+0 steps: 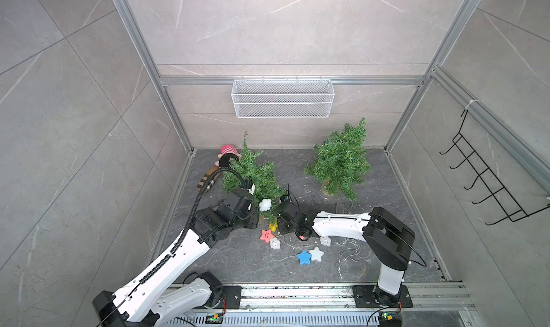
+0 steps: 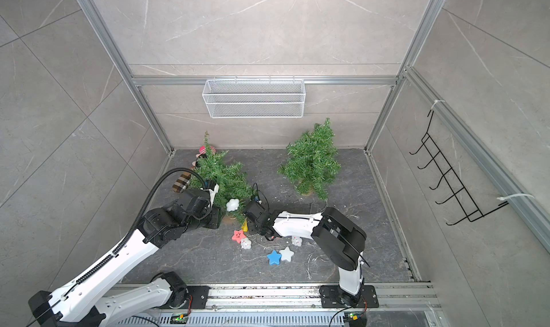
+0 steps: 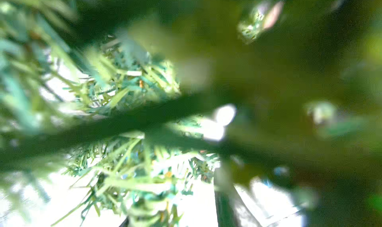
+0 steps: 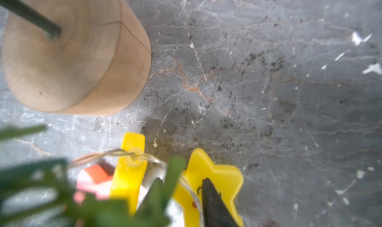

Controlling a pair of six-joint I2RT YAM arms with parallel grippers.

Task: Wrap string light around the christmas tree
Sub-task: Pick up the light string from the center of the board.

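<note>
The christmas tree (image 1: 257, 173) stands at the left of the floor, on a round wooden base (image 4: 68, 56). The string light is a thin wire (image 4: 192, 195) carrying star and cloud lamps: a white cloud (image 1: 265, 204) sits in the lower branches, a yellow star (image 1: 273, 226) hangs below it, and pink (image 1: 267, 235), blue (image 1: 304, 257) and white (image 1: 316, 253) stars lie on the floor. My right gripper (image 4: 180, 186) is by the tree's foot, jaws apart, with the wire and the yellow star's edge (image 4: 206, 170) between them. My left gripper (image 1: 252, 191) is buried in the branches; its wrist view shows only blurred needles.
A second tree (image 1: 339, 162) stands at the back right. A plush toy (image 1: 227, 154) lies behind the left tree. Loose wire (image 1: 348, 251) trails near the right arm. A white mesh basket (image 1: 282, 98) hangs on the back wall, a black hook rack (image 1: 488, 176) on the right wall.
</note>
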